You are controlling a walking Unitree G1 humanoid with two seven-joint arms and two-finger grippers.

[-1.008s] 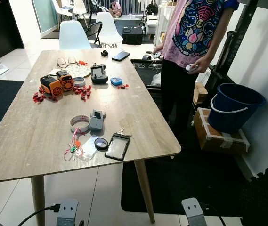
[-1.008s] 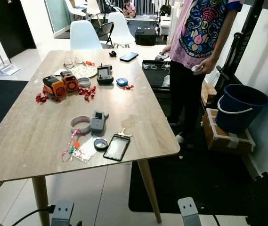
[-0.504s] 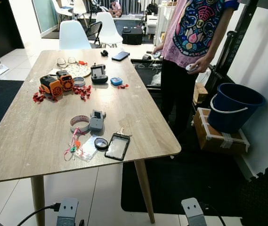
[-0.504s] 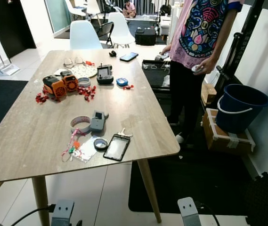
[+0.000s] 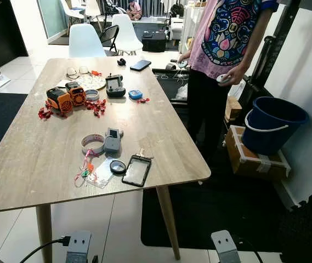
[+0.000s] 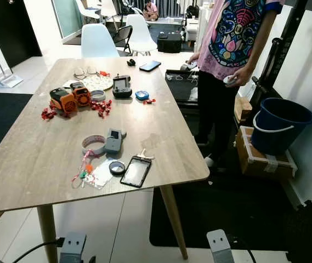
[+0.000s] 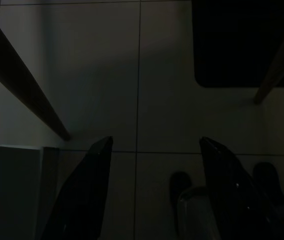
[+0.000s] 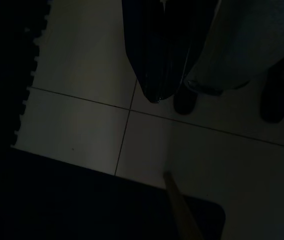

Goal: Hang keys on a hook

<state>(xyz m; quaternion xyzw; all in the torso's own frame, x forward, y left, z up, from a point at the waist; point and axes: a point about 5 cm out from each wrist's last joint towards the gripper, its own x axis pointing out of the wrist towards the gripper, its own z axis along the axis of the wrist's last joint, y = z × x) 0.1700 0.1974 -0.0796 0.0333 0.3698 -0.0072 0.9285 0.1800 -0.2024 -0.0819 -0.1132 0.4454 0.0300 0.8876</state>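
Left eye view looks down on a wooden bench [image 5: 46, 164] cluttered with small items. The keys [image 5: 141, 154] lie near its front edge, touching the top corner of a black card holder [image 5: 136, 170], just beside a round lens [image 5: 118, 166] and a grey device [image 5: 112, 141] leaning against a tape roll [image 5: 92, 143]. A person [image 5: 221, 49] in a patterned shirt stands at the far right side, near a blue bucket [image 5: 273, 125]. Below the bench, both arms hang idle over the tiled floor [image 7: 161, 75]: the left tool [image 7: 154, 192] is spread wide, the right tool [image 8: 156, 95] pressed together.
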